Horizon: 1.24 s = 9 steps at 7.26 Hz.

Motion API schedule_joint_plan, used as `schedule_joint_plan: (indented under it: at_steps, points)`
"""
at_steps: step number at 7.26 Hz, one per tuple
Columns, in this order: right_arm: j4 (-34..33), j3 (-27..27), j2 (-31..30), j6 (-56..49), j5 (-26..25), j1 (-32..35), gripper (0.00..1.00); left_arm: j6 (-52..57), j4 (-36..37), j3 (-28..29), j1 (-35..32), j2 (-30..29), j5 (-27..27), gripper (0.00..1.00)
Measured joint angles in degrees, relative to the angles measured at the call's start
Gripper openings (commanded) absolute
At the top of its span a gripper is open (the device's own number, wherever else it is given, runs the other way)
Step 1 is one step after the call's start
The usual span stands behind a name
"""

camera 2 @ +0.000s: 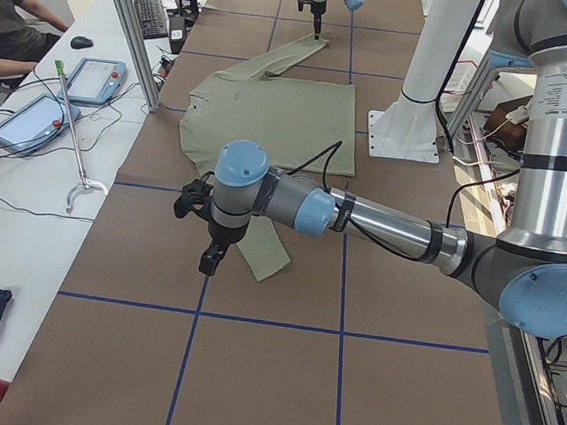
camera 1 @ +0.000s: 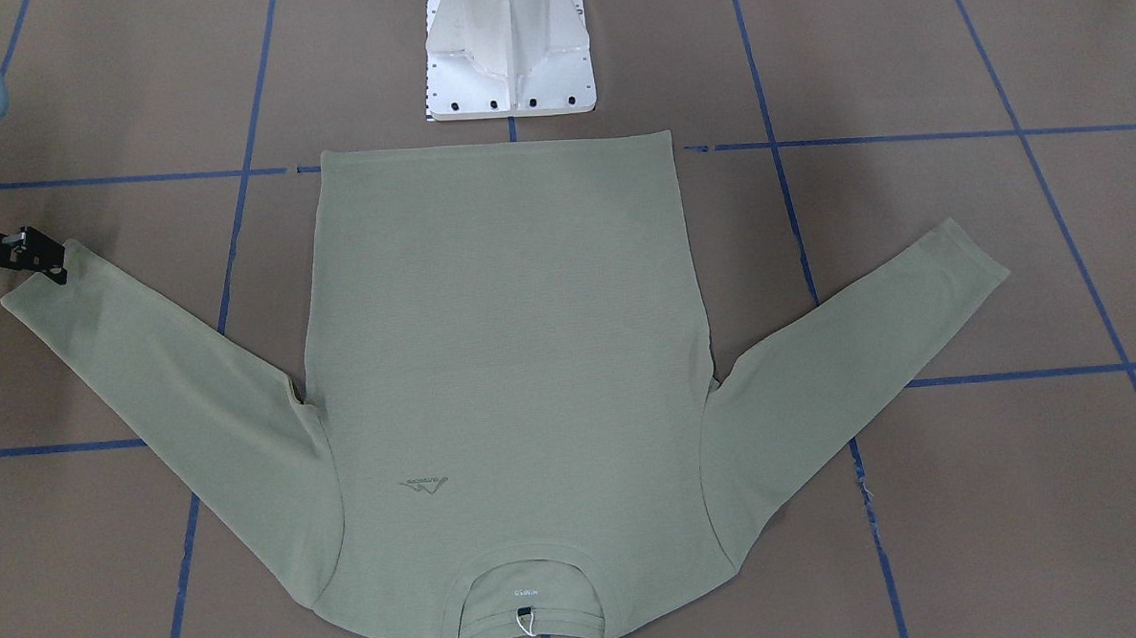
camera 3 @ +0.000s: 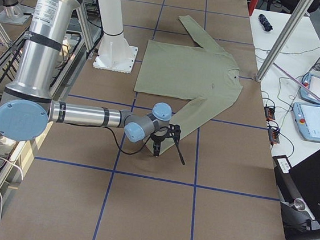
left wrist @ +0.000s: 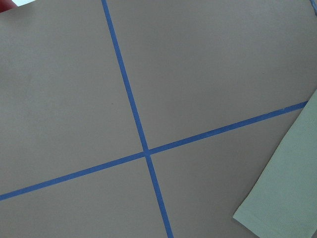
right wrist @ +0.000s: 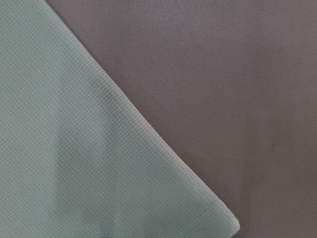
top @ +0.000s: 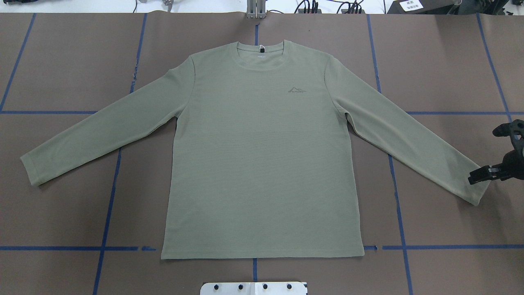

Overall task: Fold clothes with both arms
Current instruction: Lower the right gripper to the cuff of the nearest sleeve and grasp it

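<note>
The sage-green long-sleeved shirt lies flat and face up on the brown table, both sleeves spread out, neck away from the robot; it also shows in the front-facing view. My right gripper is open at the right sleeve's cuff, one fingertip over the cuff's edge. It also shows in the front-facing view. The right wrist view shows only that cuff corner. My left gripper hovers beside the left sleeve's cuff; I cannot tell whether it is open. The left wrist view shows a cuff corner.
The white pedestal base stands just behind the shirt's hem. Blue tape lines grid the table. A side desk with tablets and a seated person runs along the far side.
</note>
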Motion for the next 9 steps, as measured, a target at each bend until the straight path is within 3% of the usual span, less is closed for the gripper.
schedule_joint_plan:
  at_steps: [1,4,6,7,8,9]
  points:
    - [0.0,-0.3,0.0,0.0,0.0,0.0,0.89,0.0,0.1,-0.5,-0.1,0.0,0.0,1.0]
    - [0.0,-0.4,0.0,0.2,1.4,-0.1,0.3,-0.1,0.2,-0.9,-0.2,0.1,0.0,1.0]
    - [0.1,-0.3,0.0,0.1,2.4,-0.1,0.07,-0.1,0.2,-0.9,-0.2,0.1,0.0,1.0]
    - [0.1,-0.2,0.0,0.1,2.5,-0.1,0.0,-0.1,0.2,-0.9,-0.2,0.2,0.0,1.0]
    - [0.1,-0.1,0.0,0.1,2.6,-0.1,0.0,-0.1,0.2,-1.0,-0.2,0.4,-0.1,1.0]
    - [0.1,0.1,0.0,0.2,2.6,0.0,0.14,-0.2,0.2,-1.0,-0.2,0.5,-0.5,1.0]
